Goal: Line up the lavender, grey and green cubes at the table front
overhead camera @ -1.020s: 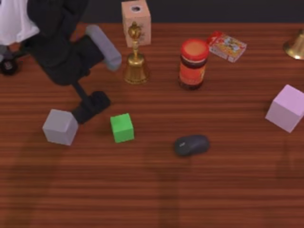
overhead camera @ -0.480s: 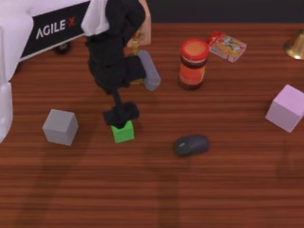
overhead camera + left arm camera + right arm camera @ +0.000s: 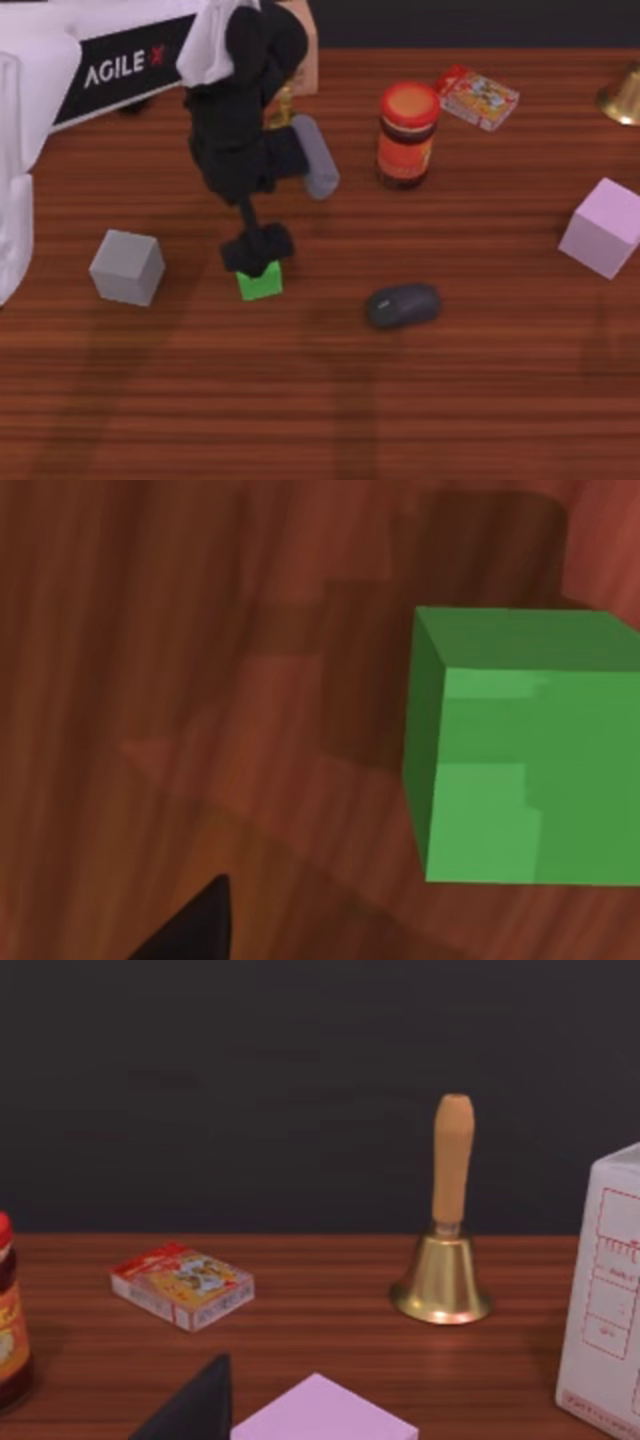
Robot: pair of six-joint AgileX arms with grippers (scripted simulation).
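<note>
No line yet: lavender cube (image 3: 602,228), grey cube (image 3: 127,266), green cube (image 3: 261,282) well apart. Left gripper (image 3: 256,250) over green; finger state unclear. Right arm unseen from above.

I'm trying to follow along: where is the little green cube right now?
In the top view the green cube sits left of centre on the table, directly under the left gripper, between the grey cube and the dark computer mouse.

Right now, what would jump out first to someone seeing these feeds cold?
The left gripper, black and reaching in from the table's back left, sits right over the green cube near the table's middle left. The grey cube sits apart to its left, and the lavender cube lies alone by the right edge.
</note>
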